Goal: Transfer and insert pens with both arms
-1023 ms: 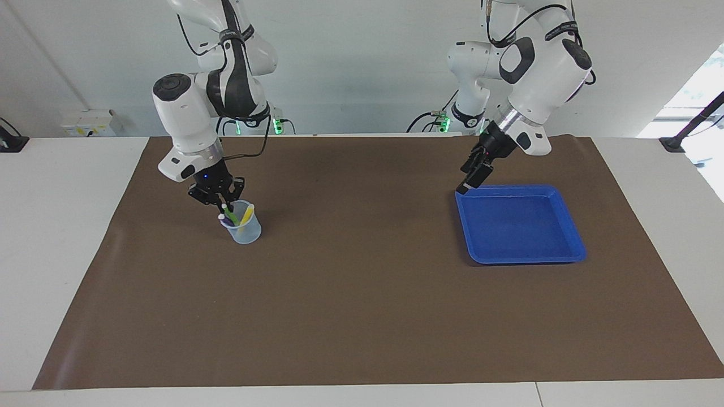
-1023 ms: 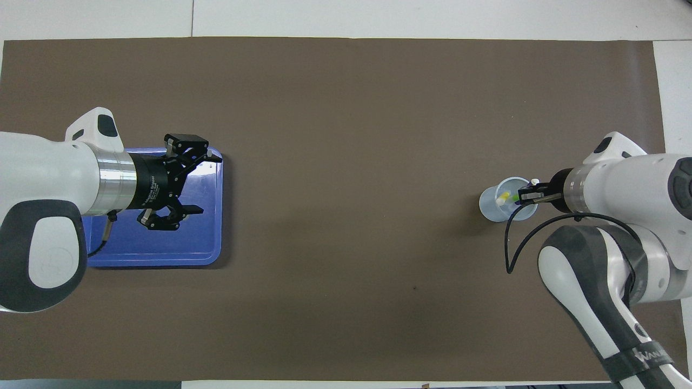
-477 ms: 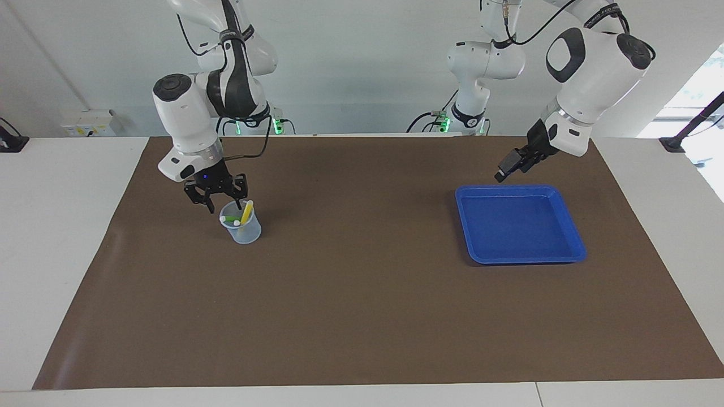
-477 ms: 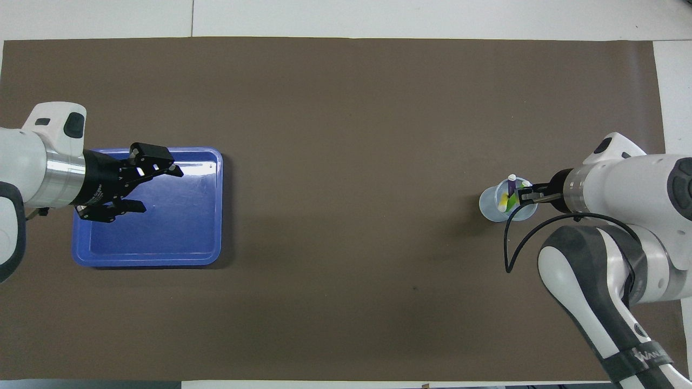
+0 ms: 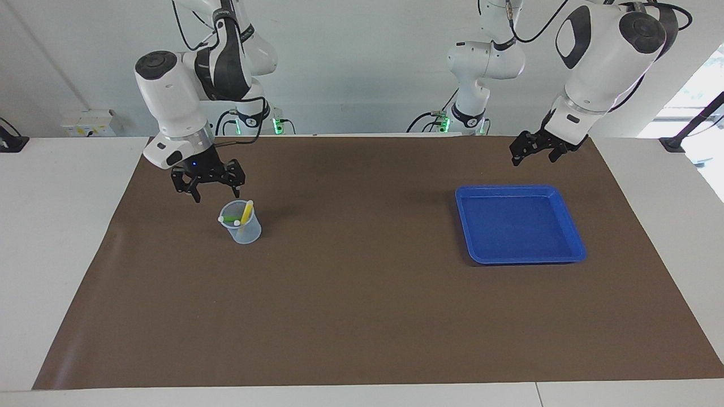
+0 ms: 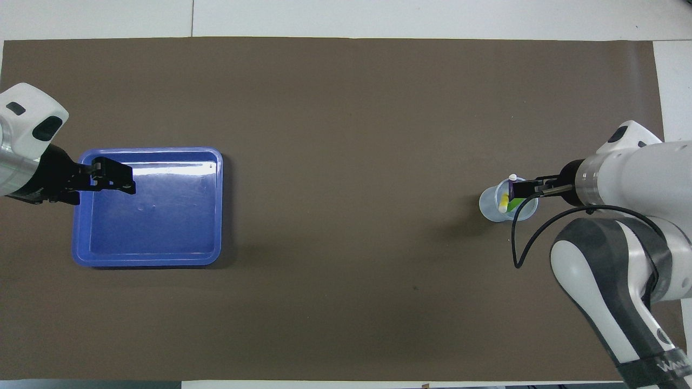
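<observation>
Three pens stand in a clear cup (image 5: 242, 228) on the brown mat (image 5: 362, 316) covering the counter, toward the right arm's end: the yellow pen (image 5: 246, 212) leans up past the rim, the green pen (image 5: 229, 219) lies across the mouth, and the purple pen (image 6: 510, 186) shows only in the overhead view, seemingly upright. They look light, stiff and smooth, so a grip mid-barrel would probably hold best. The right claw (image 5: 208, 180) hangs empty just above the cup, fingers spread, clear of the pens. The left claw (image 5: 537, 148) waits above the empty blue tray (image 5: 568, 223), also spread and holding nothing.
</observation>
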Robot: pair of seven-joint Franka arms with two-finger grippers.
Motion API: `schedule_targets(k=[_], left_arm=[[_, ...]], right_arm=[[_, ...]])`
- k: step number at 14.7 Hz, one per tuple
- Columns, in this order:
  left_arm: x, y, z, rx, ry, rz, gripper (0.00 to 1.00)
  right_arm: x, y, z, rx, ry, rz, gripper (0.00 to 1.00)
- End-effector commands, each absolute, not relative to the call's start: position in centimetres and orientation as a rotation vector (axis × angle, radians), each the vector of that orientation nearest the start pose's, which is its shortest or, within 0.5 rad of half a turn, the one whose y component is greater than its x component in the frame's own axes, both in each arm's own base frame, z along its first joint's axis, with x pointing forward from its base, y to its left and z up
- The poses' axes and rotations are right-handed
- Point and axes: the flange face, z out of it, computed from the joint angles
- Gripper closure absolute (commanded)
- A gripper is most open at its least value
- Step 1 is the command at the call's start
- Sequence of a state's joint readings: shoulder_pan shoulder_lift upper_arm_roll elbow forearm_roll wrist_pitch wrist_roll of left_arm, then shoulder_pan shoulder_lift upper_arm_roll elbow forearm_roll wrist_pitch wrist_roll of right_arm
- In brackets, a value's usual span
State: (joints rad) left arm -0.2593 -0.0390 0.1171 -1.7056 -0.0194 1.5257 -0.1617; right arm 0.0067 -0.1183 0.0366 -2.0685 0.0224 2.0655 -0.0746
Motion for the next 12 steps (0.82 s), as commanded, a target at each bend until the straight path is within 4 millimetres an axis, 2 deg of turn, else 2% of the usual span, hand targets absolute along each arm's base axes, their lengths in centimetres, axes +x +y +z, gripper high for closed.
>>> schedule_targets(k=[1, 5, 9, 12], left_arm=[[52.1, -7.5, 60.0, -3.098, 0.019, 0.285, 0.00], [51.3, -9.5, 60.3, -3.051, 0.171, 0.284, 0.00], [53.5, -9.3, 61.2, -3.091, 0.146, 0.031, 0.00], [53.2, -9.3, 62.1, -3.094, 0.102, 0.047, 0.00]], right_arm=[[54.5, 1.0, 53.7, -3.135, -0.125, -0.133, 0.00], [56.4, -0.3, 58.5, -3.200, -0.124, -0.078, 0.00], [55.2, -0.4, 60.1, -3.203, -0.113, -0.014, 0.00], [53.6, -0.4, 60.9, -3.202, -0.089, 0.046, 0.00]])
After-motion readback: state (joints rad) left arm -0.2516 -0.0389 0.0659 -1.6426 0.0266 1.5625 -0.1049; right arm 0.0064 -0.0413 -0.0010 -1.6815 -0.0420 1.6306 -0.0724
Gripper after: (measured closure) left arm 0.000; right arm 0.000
